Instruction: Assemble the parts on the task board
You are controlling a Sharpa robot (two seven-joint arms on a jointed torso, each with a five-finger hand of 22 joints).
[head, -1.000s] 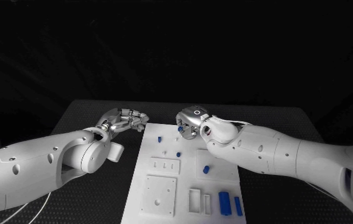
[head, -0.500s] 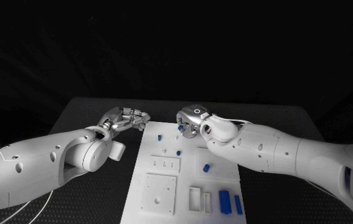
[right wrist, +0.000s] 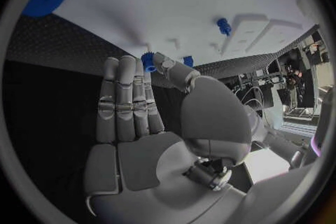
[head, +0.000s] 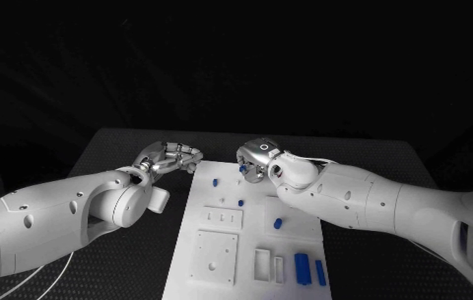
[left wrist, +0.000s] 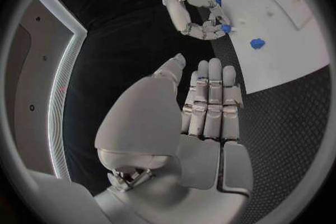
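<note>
Light: dim, dark room behind; lit from above | Brightest: task board point(head: 247, 245) and white arms | Shadows: short, soft, beside the blue parts point(head: 303, 270) | Glare: sheen on the right hand point(head: 254, 160) | Wrist views: fisheye circles, edges bent, dark rims | Focus: sharp centrally

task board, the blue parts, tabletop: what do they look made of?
Task board: looks like matte white plastic, with flat even faces and crisp cut pockets; painted metal is possible. Blue parts: likely moulded or printed plastic, one uniform saturated colour, no metallic shine. Table: black with a fine regular dotted texture, so probably a rubbery mat or perforated sheet; I cannot tell which.
</note>
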